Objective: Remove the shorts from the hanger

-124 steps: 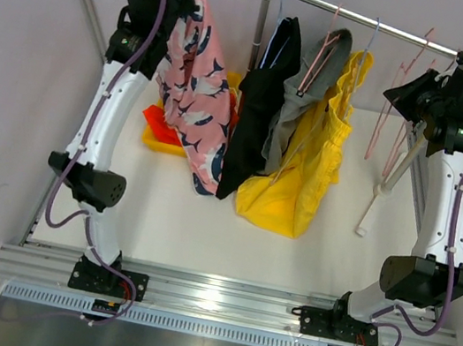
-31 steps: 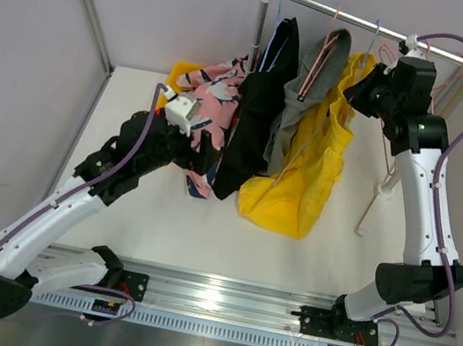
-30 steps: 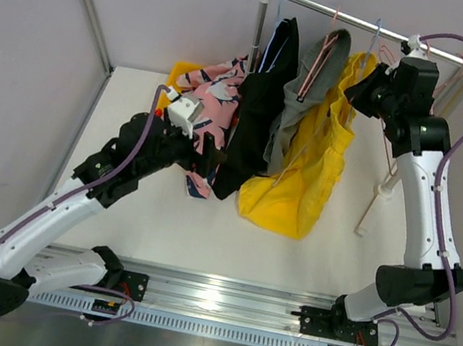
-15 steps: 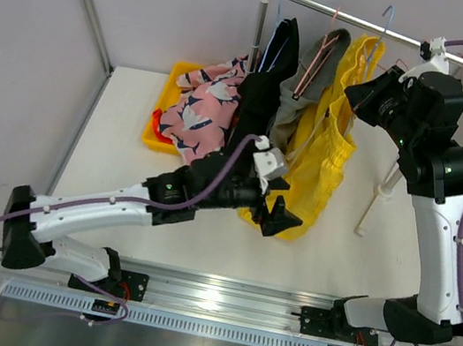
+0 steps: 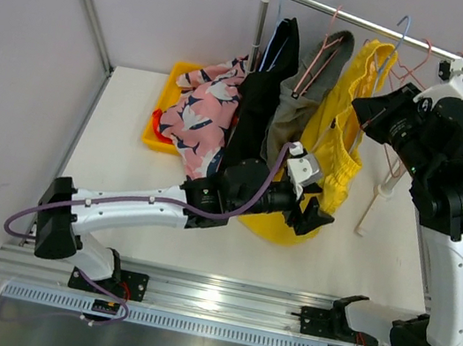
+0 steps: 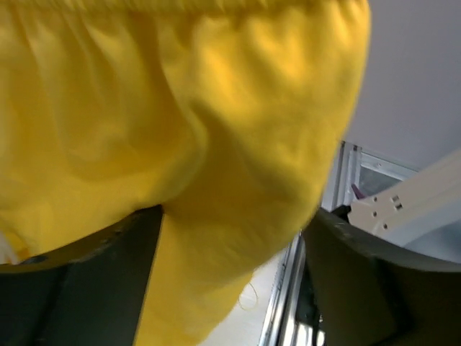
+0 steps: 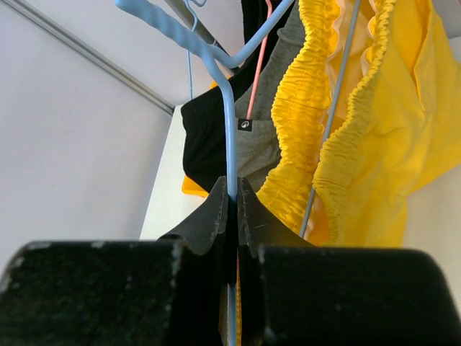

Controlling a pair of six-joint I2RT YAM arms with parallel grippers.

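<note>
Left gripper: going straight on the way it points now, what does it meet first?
The yellow shorts: in the left wrist view their cloth fills the gap ahead of the open left gripper; contact unclear.

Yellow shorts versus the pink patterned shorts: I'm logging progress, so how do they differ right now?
The yellow shorts hang on a blue hanger pinched by the right gripper; the pink patterned shorts lie heaped over the yellow bin, on no hanger. The yellow shorts are plain; the pink ones bear dark-and-white shapes. The open left gripper straddles the yellow shorts' lower edge. Both are soft cloth.
</note>
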